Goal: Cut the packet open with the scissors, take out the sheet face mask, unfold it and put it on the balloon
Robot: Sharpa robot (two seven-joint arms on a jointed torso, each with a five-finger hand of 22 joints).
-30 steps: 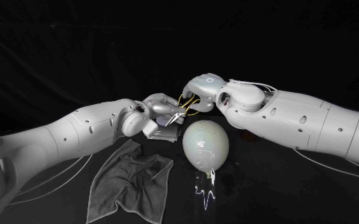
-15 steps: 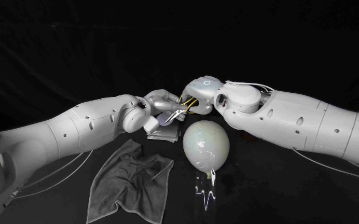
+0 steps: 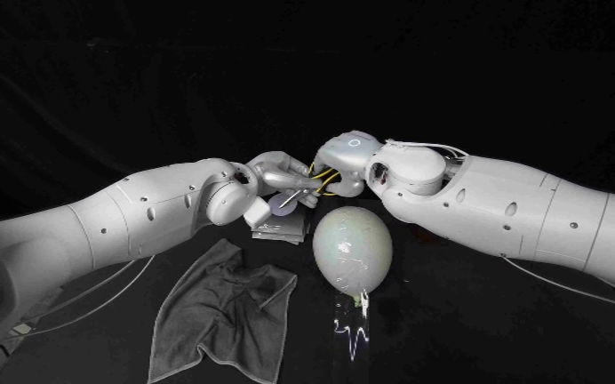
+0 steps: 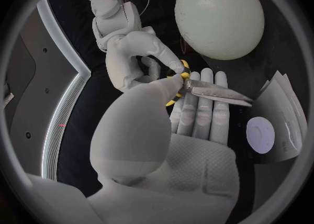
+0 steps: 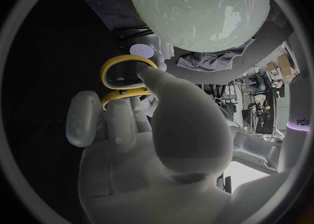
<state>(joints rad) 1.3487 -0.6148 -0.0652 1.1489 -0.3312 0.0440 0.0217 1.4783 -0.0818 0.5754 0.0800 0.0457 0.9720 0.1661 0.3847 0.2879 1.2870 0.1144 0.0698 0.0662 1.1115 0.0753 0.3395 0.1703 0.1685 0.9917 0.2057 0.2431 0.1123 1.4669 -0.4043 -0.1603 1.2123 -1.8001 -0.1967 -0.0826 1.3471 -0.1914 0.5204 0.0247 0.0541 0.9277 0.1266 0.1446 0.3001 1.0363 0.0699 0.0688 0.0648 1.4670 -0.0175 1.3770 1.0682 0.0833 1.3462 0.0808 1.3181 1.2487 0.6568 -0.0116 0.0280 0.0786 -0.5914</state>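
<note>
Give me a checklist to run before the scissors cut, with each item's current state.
1. Scissors held by right robot hand: ok, fingers through the yellow loops.
2. Left robot hand gripping packet: not ok, its fingers lie straight and the packet sits beside them.
3. Blades on the packet: not ok, they cross over the left fingers.
4. Blades open for a cut: not ok, they look closed.
5. Balloon away from the blades: ok.
</note>
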